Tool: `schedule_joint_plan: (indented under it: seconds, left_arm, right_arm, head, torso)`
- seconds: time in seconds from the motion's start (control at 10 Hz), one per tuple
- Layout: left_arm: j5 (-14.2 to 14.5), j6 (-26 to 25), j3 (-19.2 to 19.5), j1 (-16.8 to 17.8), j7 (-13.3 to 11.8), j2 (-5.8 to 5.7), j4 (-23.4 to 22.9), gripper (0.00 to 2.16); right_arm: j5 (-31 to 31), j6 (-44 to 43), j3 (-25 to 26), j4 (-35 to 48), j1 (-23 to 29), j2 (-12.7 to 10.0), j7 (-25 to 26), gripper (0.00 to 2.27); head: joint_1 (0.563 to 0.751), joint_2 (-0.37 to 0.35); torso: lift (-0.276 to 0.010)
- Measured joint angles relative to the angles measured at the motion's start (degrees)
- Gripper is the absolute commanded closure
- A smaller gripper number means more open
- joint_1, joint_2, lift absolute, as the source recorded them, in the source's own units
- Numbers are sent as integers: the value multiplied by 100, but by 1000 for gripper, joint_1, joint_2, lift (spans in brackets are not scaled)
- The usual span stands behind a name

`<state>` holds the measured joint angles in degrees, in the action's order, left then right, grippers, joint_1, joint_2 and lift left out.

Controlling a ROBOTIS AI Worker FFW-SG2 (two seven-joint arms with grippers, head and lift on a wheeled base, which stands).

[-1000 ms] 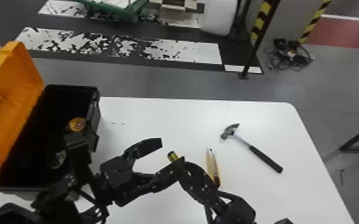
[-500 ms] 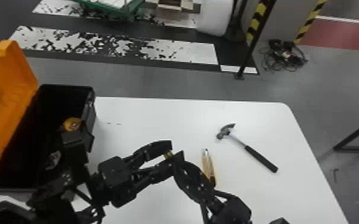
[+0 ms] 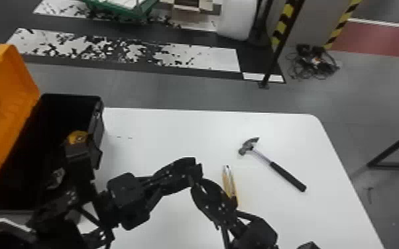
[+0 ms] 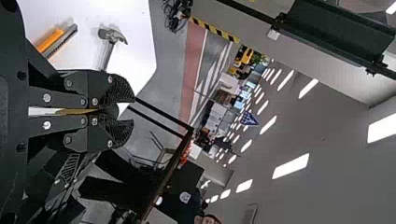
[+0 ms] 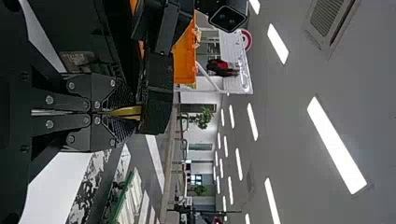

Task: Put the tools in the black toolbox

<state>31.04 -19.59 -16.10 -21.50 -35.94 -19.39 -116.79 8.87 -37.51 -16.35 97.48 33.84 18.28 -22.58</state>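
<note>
Yellow tool (image 5: 127, 111) between the right hand's (image 3: 198, 177) fingers

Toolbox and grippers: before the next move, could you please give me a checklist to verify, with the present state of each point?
1. Black toolbox open, with its orange lid raised: ok.
2. Yellow tool between the fingers: ok, both grippers are on it.
3. Only one gripper holding it: not ok, left gripper and right gripper both hold it.
4. Grip firm enough to release one side: cannot tell.
5. Hammer in toolbox: not ok, on the table.
</note>
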Motion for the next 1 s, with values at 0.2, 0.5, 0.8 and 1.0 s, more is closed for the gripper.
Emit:
schedule_joint_plan:
  seconds: [0.2, 0.5, 0.8, 1.0]
  left_arm:
    - [-52, 12, -35, 20, -16, 23, 2, 1791]
    - [-115, 12, -37, 44, -40, 32, 6, 1791]
    - [-145, 12, -48, 90, -35, 32, 21, 1791]
    - [-167, 12, 10, 130, -36, 32, 48, 1791]
  right_arm:
    - [7, -53, 0, 7, 0, -2, 27, 1366]
    - [69, -167, -6, 5, -1, -26, 26, -1]
    - [97, -222, -9, 2, 22, -27, 28, 46]
    - [104, -327, 17, -42, 87, -20, 48, 49]
  head:
    - [695, -152]
    - [695, -155]
    - [695, -157]
    - [695, -156]
  torso:
    - [-39]
    - [-39]
    - [-39]
    - [-39]
